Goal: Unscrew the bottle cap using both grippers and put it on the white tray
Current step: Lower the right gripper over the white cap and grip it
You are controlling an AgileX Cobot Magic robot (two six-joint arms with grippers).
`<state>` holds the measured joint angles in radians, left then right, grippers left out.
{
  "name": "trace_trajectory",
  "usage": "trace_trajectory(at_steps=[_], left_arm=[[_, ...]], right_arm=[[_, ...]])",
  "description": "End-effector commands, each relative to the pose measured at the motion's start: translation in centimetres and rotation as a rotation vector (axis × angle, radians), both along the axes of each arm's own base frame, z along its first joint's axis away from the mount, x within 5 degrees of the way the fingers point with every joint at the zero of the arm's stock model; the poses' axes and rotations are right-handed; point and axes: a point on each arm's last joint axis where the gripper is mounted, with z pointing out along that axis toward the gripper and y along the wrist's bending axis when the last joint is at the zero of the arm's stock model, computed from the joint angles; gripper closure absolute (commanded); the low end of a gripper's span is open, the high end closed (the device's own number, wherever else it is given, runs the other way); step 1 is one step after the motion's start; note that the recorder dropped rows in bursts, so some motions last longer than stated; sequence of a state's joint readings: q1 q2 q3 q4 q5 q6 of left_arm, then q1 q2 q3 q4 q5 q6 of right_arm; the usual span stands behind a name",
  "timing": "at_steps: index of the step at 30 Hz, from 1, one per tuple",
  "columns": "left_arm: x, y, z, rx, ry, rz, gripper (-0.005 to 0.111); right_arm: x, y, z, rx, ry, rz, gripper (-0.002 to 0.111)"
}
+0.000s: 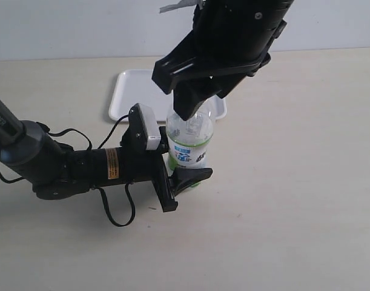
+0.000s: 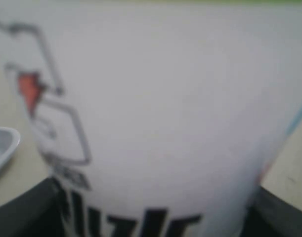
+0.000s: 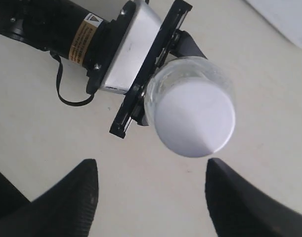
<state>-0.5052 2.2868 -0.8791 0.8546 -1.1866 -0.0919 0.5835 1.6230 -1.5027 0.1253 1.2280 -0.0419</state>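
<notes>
The bottle (image 1: 191,145) stands upright on the table, its white, blue and green label facing forward. My left gripper (image 1: 183,174) is shut on the bottle's lower body from the left. In the left wrist view the blurred label of the bottle (image 2: 160,118) fills the picture between the jaw edges. My right gripper (image 1: 204,103) hangs open just over the bottle's top and hides the cap in the exterior view. In the right wrist view the bottle cap (image 3: 195,118) sits on the neck, beyond the spread fingertips (image 3: 66,202) and not between them.
The white tray (image 1: 127,91) lies behind the bottle, toward the back left; its edge shows as the white tray (image 3: 289,19) in the right wrist view and as the tray corner (image 2: 2,145) in the left wrist view. The left arm's cable (image 1: 115,212) loops over the table.
</notes>
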Motion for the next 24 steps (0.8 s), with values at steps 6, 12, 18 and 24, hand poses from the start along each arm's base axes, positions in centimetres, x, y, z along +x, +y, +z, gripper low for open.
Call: trace_trajectory(at_steps=[6,12,18,24], left_arm=[[0.1,-0.3,0.9,-0.025,-0.056,-0.014,0.106],[0.1,-0.3,0.9,-0.024,-0.058,-0.014,0.106],[0.1,-0.3,0.9,-0.024,-0.058,-0.014,0.106],[0.1,-0.3,0.9,-0.024,-0.058,-0.014,0.106]], right_arm=[[0.3,0.2,-0.5,-0.018,-0.004,0.005,0.047],[0.8,0.2,-0.2,-0.037,-0.033,0.006,0.047],[1.3,0.2,1.0,-0.038,-0.084,0.002,0.047],[1.7,0.4,0.2,-0.050,-0.066,0.005,0.047]])
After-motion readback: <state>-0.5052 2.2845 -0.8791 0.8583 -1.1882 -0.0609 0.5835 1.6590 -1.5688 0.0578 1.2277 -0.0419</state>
